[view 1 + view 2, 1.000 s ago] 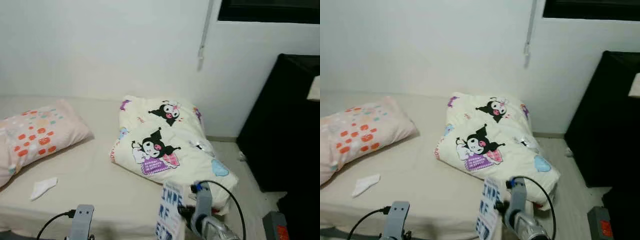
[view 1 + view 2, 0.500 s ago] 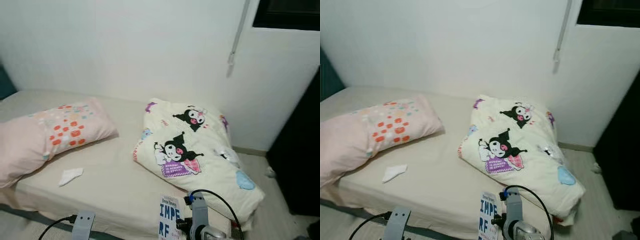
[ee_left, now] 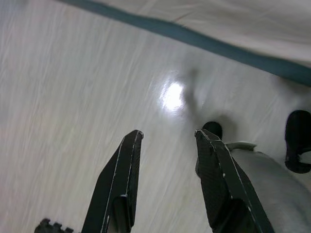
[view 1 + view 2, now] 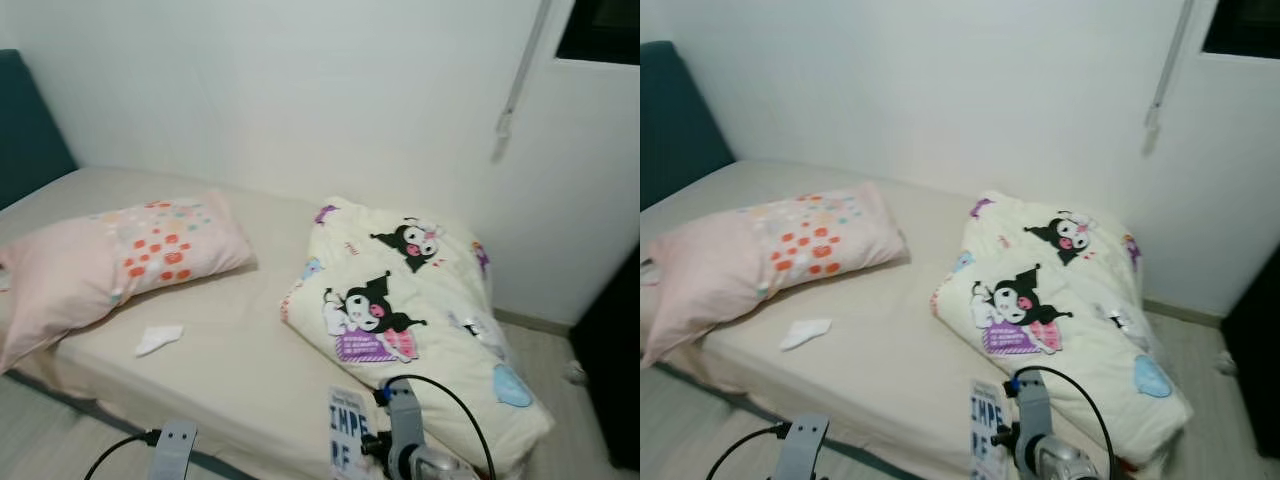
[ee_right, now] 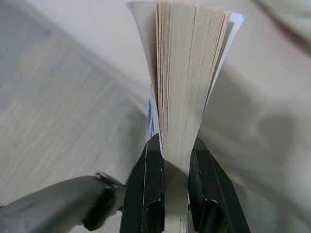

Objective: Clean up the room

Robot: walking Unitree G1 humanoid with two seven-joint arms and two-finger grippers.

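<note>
A white wall (image 4: 300, 90) backs the scene, a dark teal headboard (image 4: 25, 130) stands at far left, and pale wood-look floor (image 4: 680, 440) lies near left.

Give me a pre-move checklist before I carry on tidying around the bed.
1. Right gripper shut on book: ok, fingers clamp its side edge, pages fan above.
2. Left gripper free: ok, open, nothing between its fingers, floor beneath.
3. Pillow on bed: ok.
4. Blanket on bed: not ok, one corner hangs past the edge.
5. Loose litter: not ok, white scrap lies on the bed beside the pillow.
6. Place to set the book down: cannot tell.
</note>
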